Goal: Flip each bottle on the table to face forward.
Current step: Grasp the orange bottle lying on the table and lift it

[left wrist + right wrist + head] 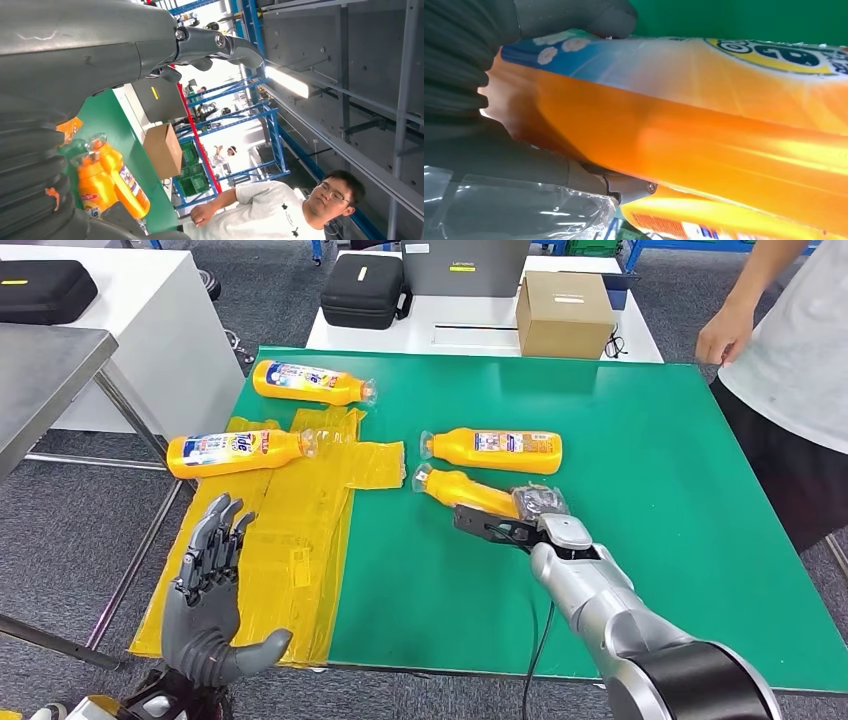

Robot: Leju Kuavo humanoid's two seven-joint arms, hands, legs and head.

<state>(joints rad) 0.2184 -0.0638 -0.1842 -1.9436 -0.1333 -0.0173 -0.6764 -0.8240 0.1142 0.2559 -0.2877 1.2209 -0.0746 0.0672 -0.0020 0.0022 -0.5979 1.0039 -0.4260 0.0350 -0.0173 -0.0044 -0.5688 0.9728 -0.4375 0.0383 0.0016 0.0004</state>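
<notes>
The left hand (208, 585) hovers released, fingers spread, above the yellow sheet (290, 540) at the tabletop's (640, 490) near edge. The right hand (510, 520) grasps a bottle (465, 490) lying mid-tabletop, just beside a second bottle (495, 449); two more bottles (240, 450) (310, 382) lie farther left.

The bottle (240, 451) at the table's nine o'clock reads "Tide" on its label, while the other bottles' labels and the case's yellow tag are too small to read.
</notes>
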